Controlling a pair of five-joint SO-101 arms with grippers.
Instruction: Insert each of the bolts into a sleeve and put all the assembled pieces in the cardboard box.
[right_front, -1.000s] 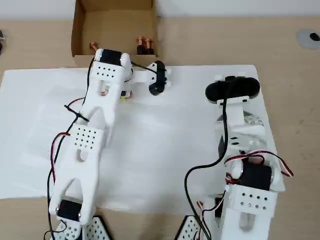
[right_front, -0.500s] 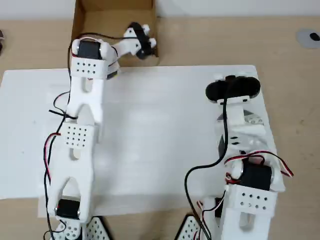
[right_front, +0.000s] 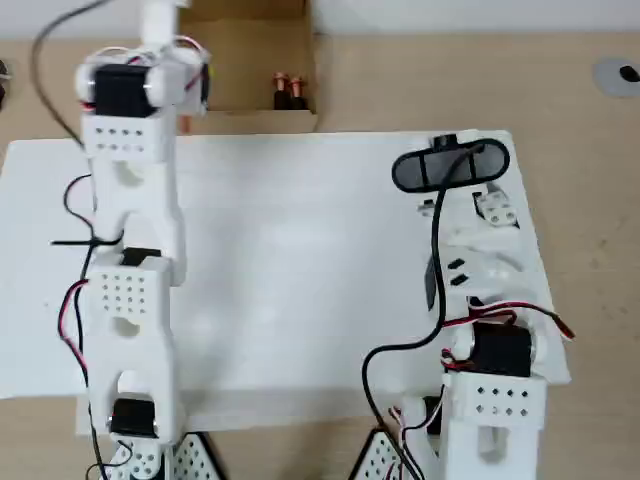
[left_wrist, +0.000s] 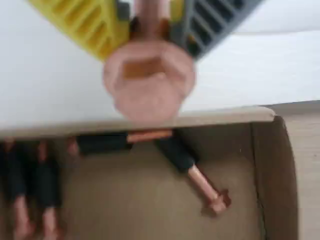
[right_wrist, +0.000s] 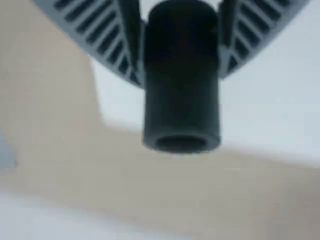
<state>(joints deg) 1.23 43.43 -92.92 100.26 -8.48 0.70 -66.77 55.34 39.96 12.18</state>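
Note:
In the left wrist view my left gripper (left_wrist: 150, 22) is shut on a copper bolt (left_wrist: 149, 82), whose hexagonal head faces the camera. It hangs above the cardboard box (left_wrist: 270, 165), where several black sleeves with bolts in them (left_wrist: 190, 170) lie on the floor. From above, the left arm (right_front: 125, 110) stands raised at the left side of the box (right_front: 155, 60), and two assembled pieces (right_front: 288, 90) rest by the box's right wall. My right gripper (right_wrist: 181, 35) is shut on a bare black sleeve (right_wrist: 181, 75), its open end towards the camera.
A white sheet (right_front: 300, 260) covers the wooden table between the two arms. The right arm (right_front: 470, 250) stands over the sheet's right side. A grey disc (right_front: 618, 75) lies at the far right table edge.
The left arm has swung from the sheet's far edge up and to the left, over the box's left side. The right arm's wrist has shifted slightly left.

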